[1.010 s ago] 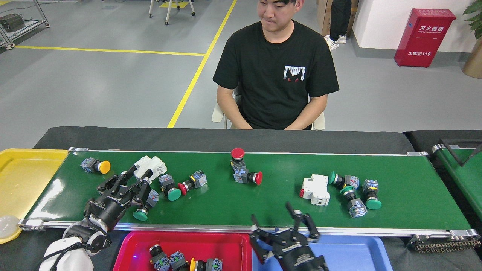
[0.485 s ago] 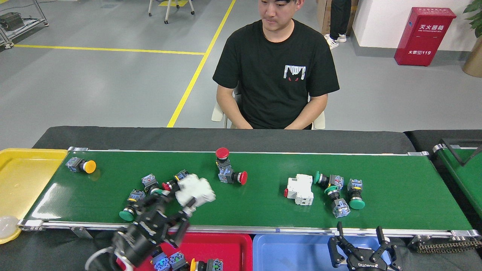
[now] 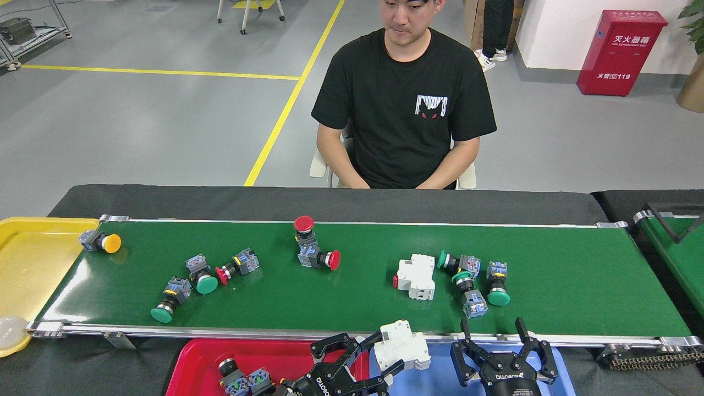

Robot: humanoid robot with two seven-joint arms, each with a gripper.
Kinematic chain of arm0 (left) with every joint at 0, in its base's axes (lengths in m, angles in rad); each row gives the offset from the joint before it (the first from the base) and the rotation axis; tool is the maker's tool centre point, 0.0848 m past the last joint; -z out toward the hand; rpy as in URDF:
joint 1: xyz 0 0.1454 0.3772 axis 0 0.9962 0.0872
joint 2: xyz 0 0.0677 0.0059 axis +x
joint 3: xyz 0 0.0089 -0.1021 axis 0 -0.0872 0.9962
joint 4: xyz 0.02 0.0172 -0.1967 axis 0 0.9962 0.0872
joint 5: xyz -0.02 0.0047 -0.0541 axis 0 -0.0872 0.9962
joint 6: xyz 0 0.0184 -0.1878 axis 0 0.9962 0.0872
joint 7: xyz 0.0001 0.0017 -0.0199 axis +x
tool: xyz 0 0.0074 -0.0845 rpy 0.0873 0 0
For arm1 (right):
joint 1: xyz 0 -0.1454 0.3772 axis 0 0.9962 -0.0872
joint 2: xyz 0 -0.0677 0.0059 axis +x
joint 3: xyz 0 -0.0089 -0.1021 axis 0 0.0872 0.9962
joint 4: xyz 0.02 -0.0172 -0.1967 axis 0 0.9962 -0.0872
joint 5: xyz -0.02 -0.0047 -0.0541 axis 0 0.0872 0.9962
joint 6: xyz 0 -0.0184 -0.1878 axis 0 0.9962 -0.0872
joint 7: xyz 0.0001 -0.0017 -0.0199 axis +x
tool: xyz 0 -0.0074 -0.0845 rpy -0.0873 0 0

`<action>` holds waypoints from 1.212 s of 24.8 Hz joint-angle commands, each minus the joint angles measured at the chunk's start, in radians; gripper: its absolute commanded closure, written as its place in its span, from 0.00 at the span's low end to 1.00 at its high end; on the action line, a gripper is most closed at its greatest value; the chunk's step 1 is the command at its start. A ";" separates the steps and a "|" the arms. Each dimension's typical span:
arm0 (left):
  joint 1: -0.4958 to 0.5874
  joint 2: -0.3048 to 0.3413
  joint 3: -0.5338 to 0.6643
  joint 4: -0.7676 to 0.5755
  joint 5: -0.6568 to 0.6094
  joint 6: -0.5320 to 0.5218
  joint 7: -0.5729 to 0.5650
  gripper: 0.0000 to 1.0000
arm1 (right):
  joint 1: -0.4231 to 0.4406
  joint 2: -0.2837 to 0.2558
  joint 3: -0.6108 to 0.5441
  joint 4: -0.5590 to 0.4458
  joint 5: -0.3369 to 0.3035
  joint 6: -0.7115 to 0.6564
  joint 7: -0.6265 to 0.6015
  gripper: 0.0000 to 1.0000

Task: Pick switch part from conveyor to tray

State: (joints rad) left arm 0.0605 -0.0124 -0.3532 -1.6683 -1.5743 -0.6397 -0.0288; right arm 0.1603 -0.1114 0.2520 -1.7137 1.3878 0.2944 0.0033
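Note:
The conveyor is a long green belt carrying several switch parts: a white breaker, green buttons, red buttons and a yellow button. At the bottom centre my left gripper is shut on another white switch part, held just past the belt's near rail at the left edge of the blue tray. My right gripper is open over the blue tray, fingers pointing at the belt, with nothing between them.
A red tray at the bottom left holds a few button parts. A yellow tray sits at the belt's left end. A person in a black shirt sits behind the table. A second green belt shows at the right edge.
My left gripper took the white part off the left of the belt and carried it right and toward me to the blue tray's edge. My right gripper shifted right. The belt's parts drifted left.

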 commanded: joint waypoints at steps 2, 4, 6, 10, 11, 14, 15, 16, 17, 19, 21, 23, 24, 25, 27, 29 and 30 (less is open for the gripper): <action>0.030 0.006 0.003 -0.014 -0.001 0.002 0.000 0.83 | 0.036 -0.042 -0.056 -0.052 -0.003 -0.001 0.001 0.00; 0.044 0.005 0.003 -0.019 -0.001 0.003 -0.003 0.76 | 0.048 -0.045 -0.079 -0.053 -0.006 -0.008 0.003 0.00; 0.051 -0.006 0.003 -0.030 0.000 0.005 -0.020 0.67 | 0.051 -0.047 -0.100 -0.053 -0.023 -0.029 0.003 0.00; 0.078 -0.021 -0.001 -0.080 0.002 0.060 -0.082 0.00 | 0.056 -0.045 -0.102 -0.052 -0.032 -0.044 0.003 0.00; 0.088 -0.027 -0.001 -0.096 0.005 0.067 -0.082 0.00 | 0.056 -0.047 -0.102 -0.052 -0.032 -0.044 0.003 0.00; 0.110 -0.037 -0.001 -0.105 0.013 0.071 -0.080 0.00 | 0.053 -0.047 -0.094 -0.052 -0.030 -0.087 0.003 0.00; 0.113 -0.037 0.000 -0.105 0.013 0.071 -0.080 0.00 | 0.048 -0.044 -0.094 -0.050 -0.030 -0.116 0.003 0.00; 0.114 -0.037 0.008 -0.106 0.013 0.072 -0.080 0.00 | 0.044 -0.044 -0.094 -0.050 -0.030 -0.138 0.003 0.00; 0.114 -0.040 0.019 -0.106 0.013 0.074 -0.077 0.00 | 0.041 -0.039 -0.091 -0.049 -0.030 -0.156 0.003 0.00; 0.111 -0.050 0.106 -0.106 0.019 0.083 -0.056 0.00 | 0.027 -0.033 -0.057 -0.049 -0.030 -0.212 0.007 0.00; 0.116 -0.055 0.281 -0.106 0.020 0.100 -0.025 0.00 | 0.001 -0.007 -0.016 -0.040 -0.030 -0.222 0.037 0.00; 0.116 -0.050 0.465 -0.105 0.022 0.101 -0.017 0.00 | -0.042 0.025 0.027 -0.011 -0.026 -0.219 0.073 0.00; 0.114 -0.044 0.551 -0.097 0.025 0.101 -0.017 0.00 | -0.067 0.039 0.046 0.009 -0.019 -0.213 0.078 0.00; 0.116 -0.043 0.608 -0.096 0.025 0.100 -0.017 0.00 | -0.081 0.052 0.056 0.022 -0.016 -0.207 0.080 0.00; 0.117 -0.037 0.740 -0.073 0.025 0.098 -0.017 0.00 | -0.123 0.079 0.079 0.065 0.008 -0.184 0.084 0.00; 0.125 -0.021 0.800 -0.031 0.027 0.097 -0.017 0.00 | -0.159 0.101 0.093 0.115 0.022 -0.182 0.103 0.00; 0.128 -0.006 0.810 -0.016 0.025 0.097 -0.017 0.00 | -0.174 0.119 0.098 0.140 0.023 -0.182 0.113 0.00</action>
State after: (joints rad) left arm 0.1911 -0.0339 0.4418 -1.6869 -1.5533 -0.5409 -0.0553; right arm 0.0066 -0.0080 0.3460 -1.5825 1.4078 0.1051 0.0999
